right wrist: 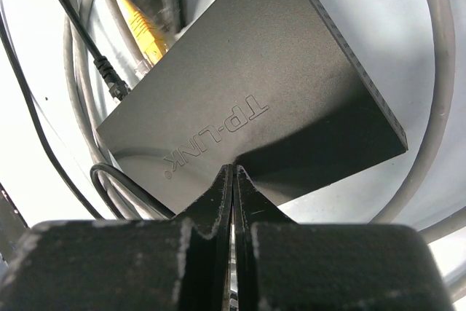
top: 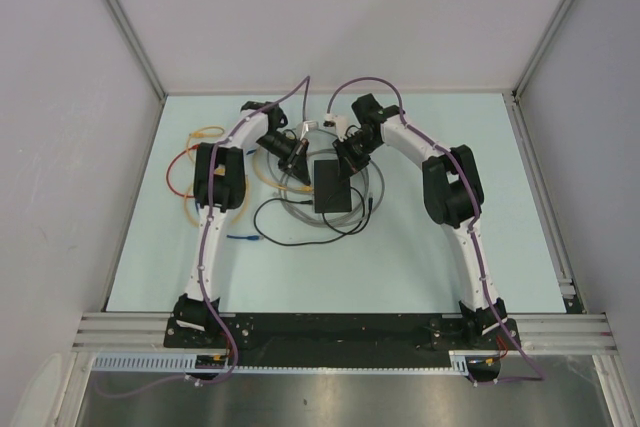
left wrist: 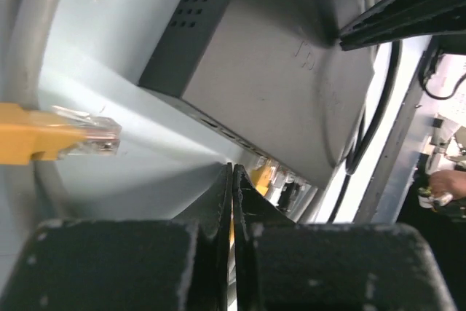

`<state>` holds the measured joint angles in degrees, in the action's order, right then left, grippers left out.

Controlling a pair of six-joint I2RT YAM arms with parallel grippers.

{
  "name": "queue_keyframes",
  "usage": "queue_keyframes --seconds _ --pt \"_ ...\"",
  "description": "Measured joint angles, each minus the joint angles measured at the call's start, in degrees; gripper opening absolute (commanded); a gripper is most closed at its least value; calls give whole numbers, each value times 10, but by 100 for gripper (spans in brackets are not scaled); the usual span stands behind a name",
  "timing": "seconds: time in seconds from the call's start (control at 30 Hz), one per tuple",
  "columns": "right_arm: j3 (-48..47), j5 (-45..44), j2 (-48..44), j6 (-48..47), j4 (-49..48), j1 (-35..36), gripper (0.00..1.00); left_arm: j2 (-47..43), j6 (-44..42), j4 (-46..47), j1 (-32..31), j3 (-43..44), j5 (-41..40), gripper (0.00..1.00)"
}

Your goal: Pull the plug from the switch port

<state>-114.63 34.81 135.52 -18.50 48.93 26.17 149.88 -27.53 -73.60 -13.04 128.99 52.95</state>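
The switch (top: 331, 187) is a flat black box at the table's middle, labelled TP-LINK in the right wrist view (right wrist: 247, 78). A yellow plug (left wrist: 262, 177) sits in its socket row, also seen in the right wrist view (right wrist: 153, 45). My left gripper (left wrist: 232, 167) is shut, its tips just short of that plug, with a yellow sliver showing through the gap; in the top view it (top: 298, 165) is at about the middle of the switch's left side. My right gripper (right wrist: 234, 167) is shut and empty, its tips resting on the switch's top; it (top: 350, 155) is at the far right corner.
A loose yellow plug (left wrist: 91, 136) lies left of the switch. A black plug (right wrist: 113, 81) also enters the switch. Grey cable loops (right wrist: 437, 71) ring the box. Yellow and red cables (top: 190, 172) and a blue plug (top: 245, 238) lie at the left.
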Motion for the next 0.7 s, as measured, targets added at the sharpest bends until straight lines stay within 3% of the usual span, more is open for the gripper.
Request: queue_keyframes --seconds 0.17,0.2,0.3,0.5,0.7 --pt "2 -2 -1 0 -2 2 0 4 -3 -5 1 3 -11 4" --pt "2 -2 -1 0 -2 2 0 4 -4 -7 1 3 -11 19" --pt "2 -2 -1 0 -2 3 0 4 2 -7 3 3 -11 38" --pt "3 -2 -2 0 -3 3 0 5 31 0 16 7 24 42" --pt "7 -7 -5 0 -7 3 0 11 6 -14 23 7 45 42"
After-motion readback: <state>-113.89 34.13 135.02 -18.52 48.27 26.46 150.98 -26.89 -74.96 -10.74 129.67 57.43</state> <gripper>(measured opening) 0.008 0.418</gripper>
